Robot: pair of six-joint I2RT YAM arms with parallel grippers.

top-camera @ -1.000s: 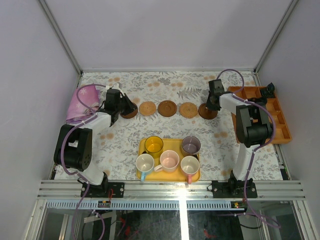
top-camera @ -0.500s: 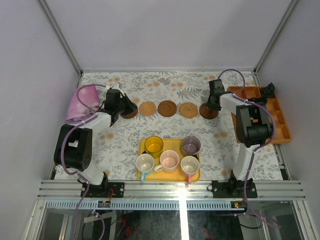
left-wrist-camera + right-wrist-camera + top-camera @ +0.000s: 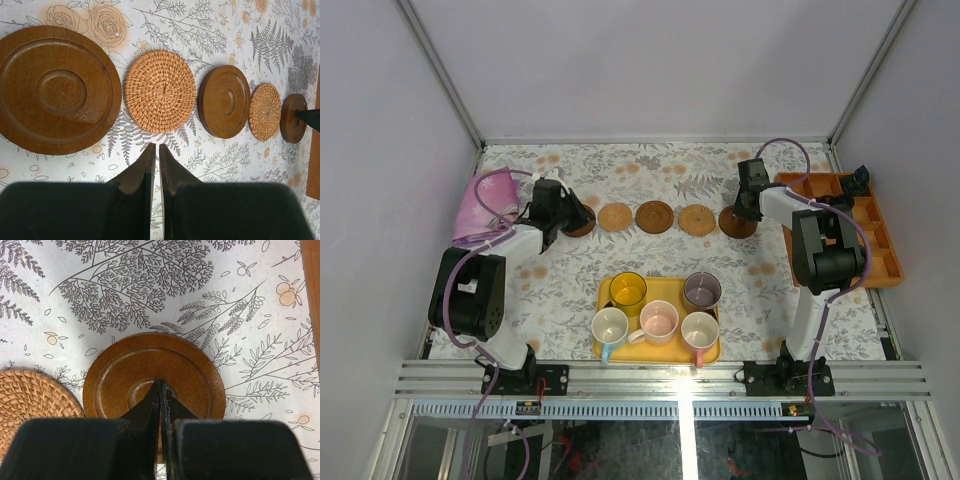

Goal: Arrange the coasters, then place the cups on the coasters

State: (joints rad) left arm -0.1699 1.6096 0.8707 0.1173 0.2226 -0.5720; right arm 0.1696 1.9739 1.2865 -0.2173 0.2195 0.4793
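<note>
Five small cups (image 3: 659,321) were grouped on a yellow rectangular tray (image 3: 666,287). Beyond it, five round coasters (image 3: 654,216), three of dark wood and two of woven tan, were laid in a row. Both claws were closed and empty: the left gripper (image 3: 154,146) was held beside the leftmost coaster, the right gripper (image 3: 160,382) over the rightmost.

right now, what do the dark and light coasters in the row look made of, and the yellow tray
Dark coasters: likely turned wood, smooth with a slight sheen; faint grain and concentric rings show. Light coasters: woven rattan or similar fibre, matte; the spiral weave is plain. Yellow tray: probably plastic, smooth and evenly coloured, but too small to be sure.
</note>
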